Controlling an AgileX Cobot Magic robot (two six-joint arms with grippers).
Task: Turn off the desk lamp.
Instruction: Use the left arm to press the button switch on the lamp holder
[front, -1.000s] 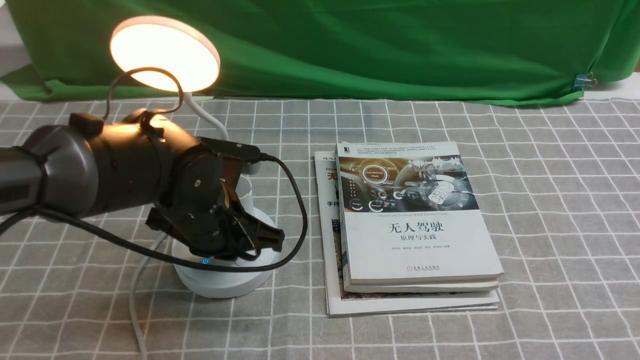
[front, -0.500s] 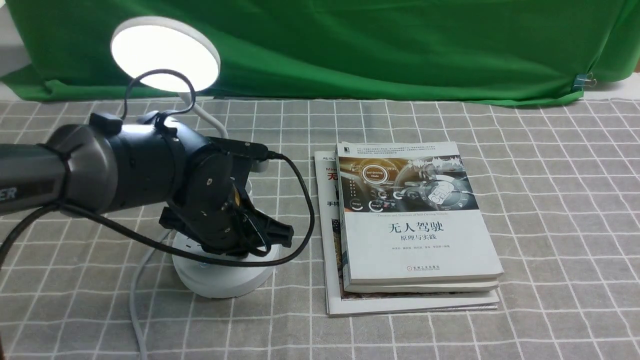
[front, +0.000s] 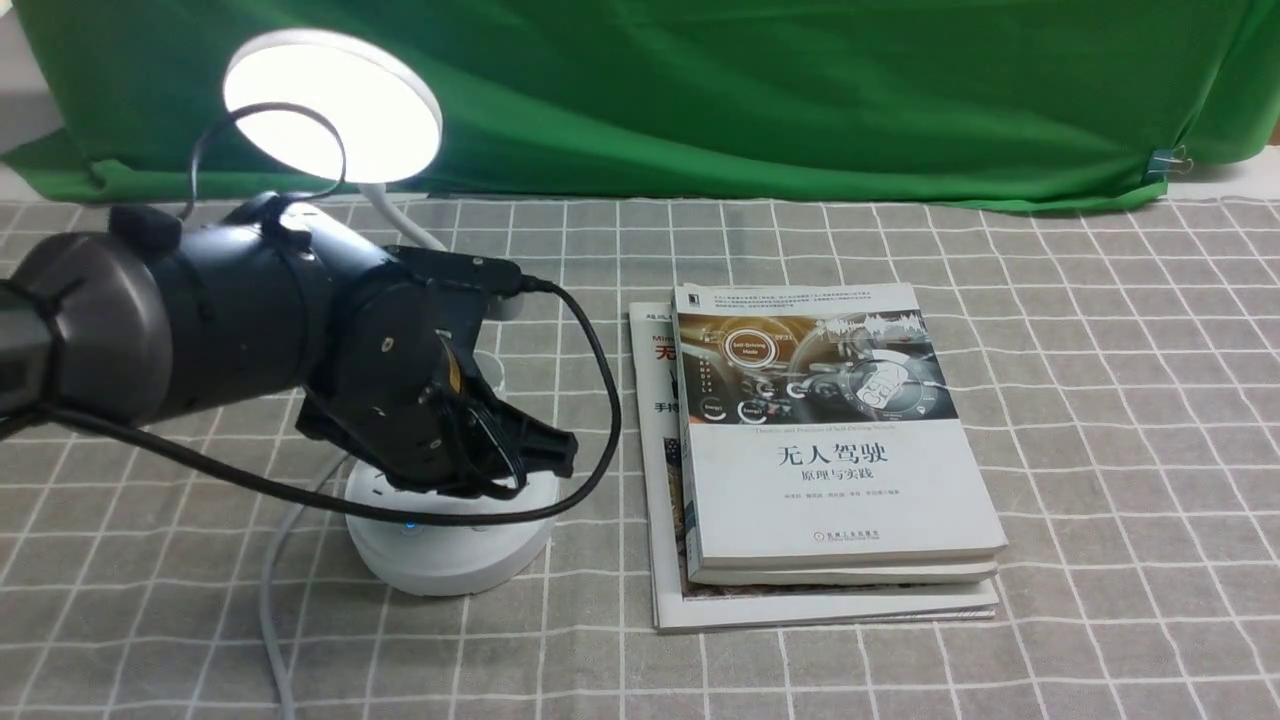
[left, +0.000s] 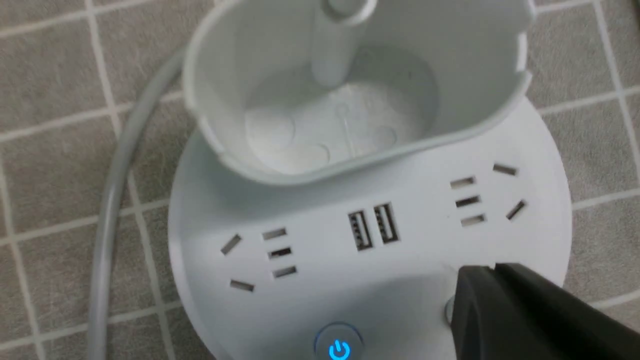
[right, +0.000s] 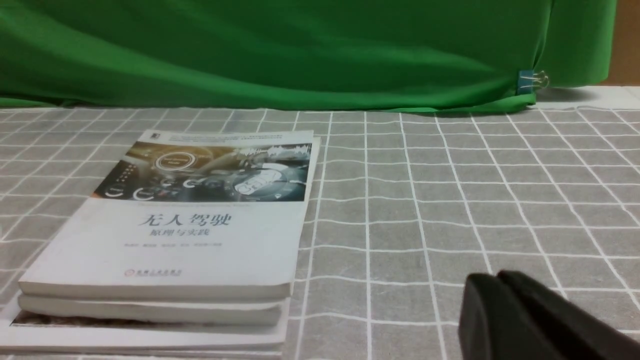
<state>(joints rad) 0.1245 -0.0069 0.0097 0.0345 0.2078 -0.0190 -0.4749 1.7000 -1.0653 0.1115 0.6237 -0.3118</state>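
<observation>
The desk lamp stands at the left, and its round disc head (front: 330, 100) glows white. Its bendy neck runs down behind my left arm to the cup holder (left: 350, 100) and the round base (front: 450, 560). The base shows sockets, two USB ports and a blue-lit power button (left: 339, 348). My left gripper (front: 562, 455) is shut and empty. Its tip (left: 480, 272) hangs just over a second small button (left: 448, 310), mostly hiding it. My right gripper (right: 492, 280) is shut and empty, held well above the cloth to the right of the books.
A stack of books (front: 830, 450) lies right of the lamp base and also shows in the right wrist view (right: 190, 225). The lamp's white cord (front: 275, 580) trails toward the front edge. A green backdrop (front: 750, 90) with a clip (front: 1165, 160) closes the back.
The lamp's light turned from warm yellow to white and stays on. My left gripper dipped forward over the base, then rose a little and drew back.
</observation>
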